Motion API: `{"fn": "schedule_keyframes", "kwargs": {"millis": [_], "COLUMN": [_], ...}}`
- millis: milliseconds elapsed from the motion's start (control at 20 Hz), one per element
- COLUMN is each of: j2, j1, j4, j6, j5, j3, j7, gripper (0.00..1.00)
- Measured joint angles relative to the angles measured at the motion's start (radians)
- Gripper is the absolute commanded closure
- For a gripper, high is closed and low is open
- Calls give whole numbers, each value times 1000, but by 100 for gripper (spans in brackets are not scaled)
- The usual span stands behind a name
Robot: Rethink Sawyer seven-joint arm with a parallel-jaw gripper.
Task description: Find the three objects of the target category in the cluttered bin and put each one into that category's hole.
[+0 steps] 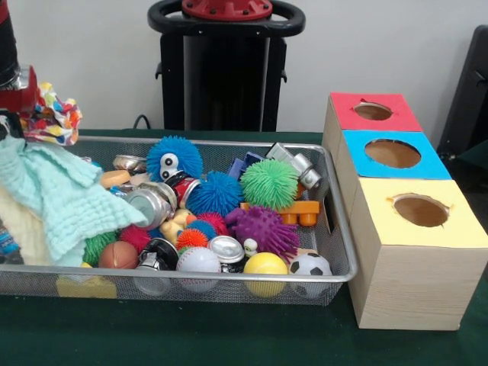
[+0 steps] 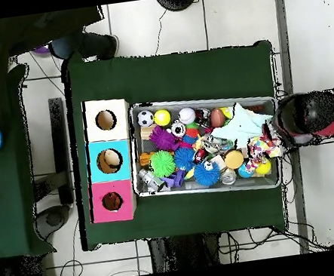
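The silver wire-mesh bin (image 1: pixel 229 143) is full of toys; it also shows in the overhead view (image 2: pixel 195 99). No orange or tan plush animal shows clearly; they are hidden in the clutter. The red-topped box's hole (image 1: pixel 373 111) is at the far end of the row of boxes, and in the overhead view (image 2: pixel 112 201) it shows too. My gripper (image 1: pixel 11 122) is at the bin's left end, among a mint-green cloth (image 1: pixel 53 191) and a colourful patterned fabric (image 1: pixel 57 114). In the overhead view my gripper (image 2: pixel 283 130) is over the bin's right end.
Spiky balls fill the bin's middle: blue with eyes (image 1: pixel 174 158), green (image 1: pixel 269 183), purple (image 1: pixel 263 229). A soccer ball (image 1: pixel 310 265), yellow ball (image 1: pixel 265 264) and baseball (image 1: pixel 198 261) lie along the near wall. Blue-topped (image 1: pixel 393 154) and yellow-topped (image 1: pixel 421 210) boxes stand nearer. A person (image 2: pixel 7 58) is at the overhead view's top left.
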Motion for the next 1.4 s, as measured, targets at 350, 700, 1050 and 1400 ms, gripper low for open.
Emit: {"fn": "schedule_keyframes", "kwargs": {"millis": [350, 700, 1050, 1400], "j2": [5, 15, 16, 16], "j1": [38, 59, 69, 74], "j4": [0, 0, 0, 0], "j6": [0, 0, 0, 0], "j5": [0, 0, 0, 0], "j3": [0, 0, 0, 0], "j7": [0, 0, 0, 0], "gripper": [100, 100, 0, 0]}}
